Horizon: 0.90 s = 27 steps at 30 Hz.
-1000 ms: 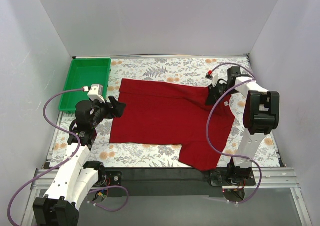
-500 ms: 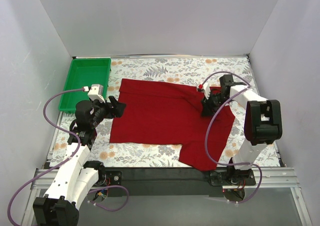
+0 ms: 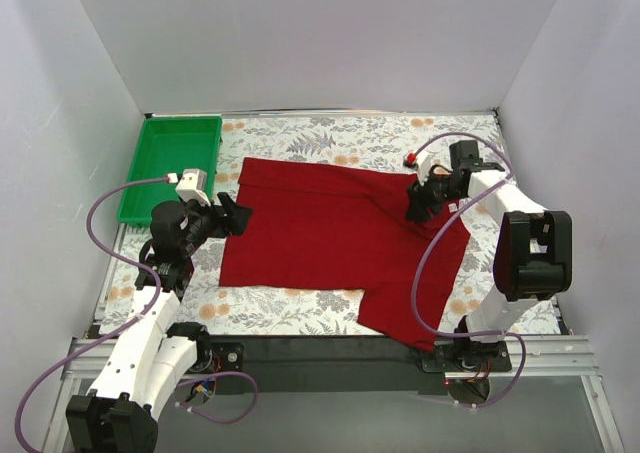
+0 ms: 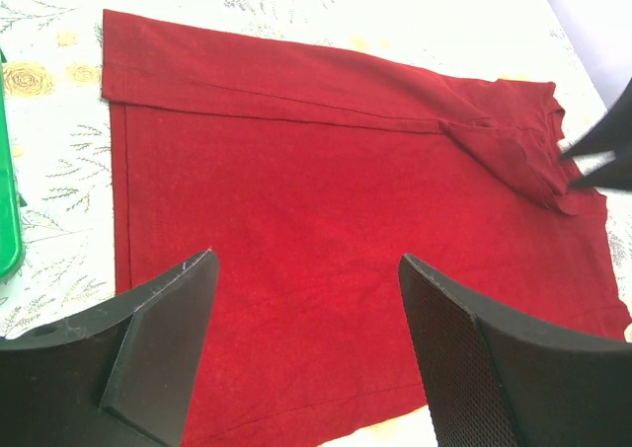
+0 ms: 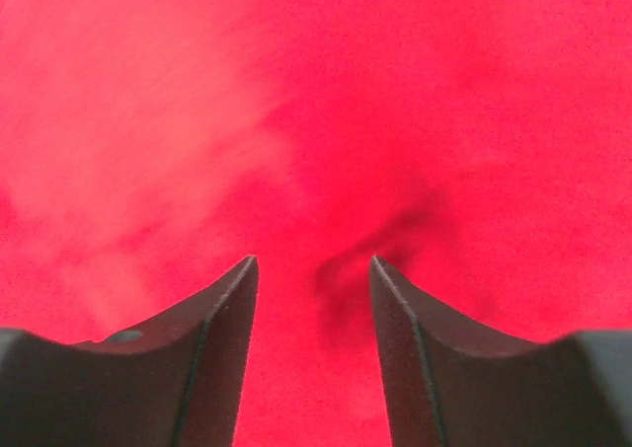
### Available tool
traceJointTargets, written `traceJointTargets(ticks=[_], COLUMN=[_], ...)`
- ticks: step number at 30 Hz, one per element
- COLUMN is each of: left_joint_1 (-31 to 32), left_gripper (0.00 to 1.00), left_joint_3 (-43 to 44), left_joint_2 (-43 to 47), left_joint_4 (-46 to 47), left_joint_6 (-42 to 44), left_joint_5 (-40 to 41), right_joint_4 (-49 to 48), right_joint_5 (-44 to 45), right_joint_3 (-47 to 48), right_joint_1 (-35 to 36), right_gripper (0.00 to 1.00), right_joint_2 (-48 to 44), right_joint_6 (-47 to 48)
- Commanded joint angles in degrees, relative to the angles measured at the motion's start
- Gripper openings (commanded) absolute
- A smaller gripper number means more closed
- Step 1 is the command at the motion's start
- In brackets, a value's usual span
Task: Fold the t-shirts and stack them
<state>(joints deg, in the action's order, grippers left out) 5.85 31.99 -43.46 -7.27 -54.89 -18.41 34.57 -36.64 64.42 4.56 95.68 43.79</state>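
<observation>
One dark red t-shirt [image 3: 330, 235] lies spread on the flowered table, with a flap folded along its far edge and one sleeve sticking out toward the near right. My left gripper [image 3: 238, 216] hovers open and empty over the shirt's left edge; its wrist view [image 4: 306, 258] shows most of the shirt [image 4: 296, 151] ahead. My right gripper [image 3: 415, 205] is low over the shirt near the collar. In its wrist view [image 5: 314, 260] the jaws stand apart, close over the cloth [image 5: 444, 92], with a small wrinkle between the tips.
A green plastic tray [image 3: 170, 168] stands at the far left of the table, and its edge shows in the left wrist view [image 4: 5, 220]. White walls close in the table on three sides. Purple cables loop from both arms.
My right gripper stayed near the collar, rose slightly and opened wider. The left arm and the shirt have not visibly moved.
</observation>
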Motion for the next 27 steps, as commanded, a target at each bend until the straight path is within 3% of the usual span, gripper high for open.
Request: traceJointTargets(ticks=[1,9,18,27], left_joint_1=[0.2,0.2,0.2,0.2], left_gripper=[0.68,0.68,0.69,0.69], left_joint_3=[0.4,0.3,0.4,0.3], left_joint_2=[0.4,0.3,0.0,0.0], left_joint_4=[0.8,0.8,0.9,0.9], left_joint_6=[0.3,0.3,0.2,0.3], left_joint_5=[-0.5,-0.7,-1.0,-1.0], right_joint_4=[-6.6,-7.1,-6.7,-6.1], right_joint_5=[0.5,3.4,3.2,-0.5], right_joint_3=[4.7,11.3,12.5,9.6], right_joint_1=[-1.2,-1.0,-0.8,0.6], right_gripper=[0.5,0.51,0.5,0.43], right_joint_2=[2.0,10.7,14.4,12.0], right_joint_6=[-13.0,-22.4,-22.0,-18.4])
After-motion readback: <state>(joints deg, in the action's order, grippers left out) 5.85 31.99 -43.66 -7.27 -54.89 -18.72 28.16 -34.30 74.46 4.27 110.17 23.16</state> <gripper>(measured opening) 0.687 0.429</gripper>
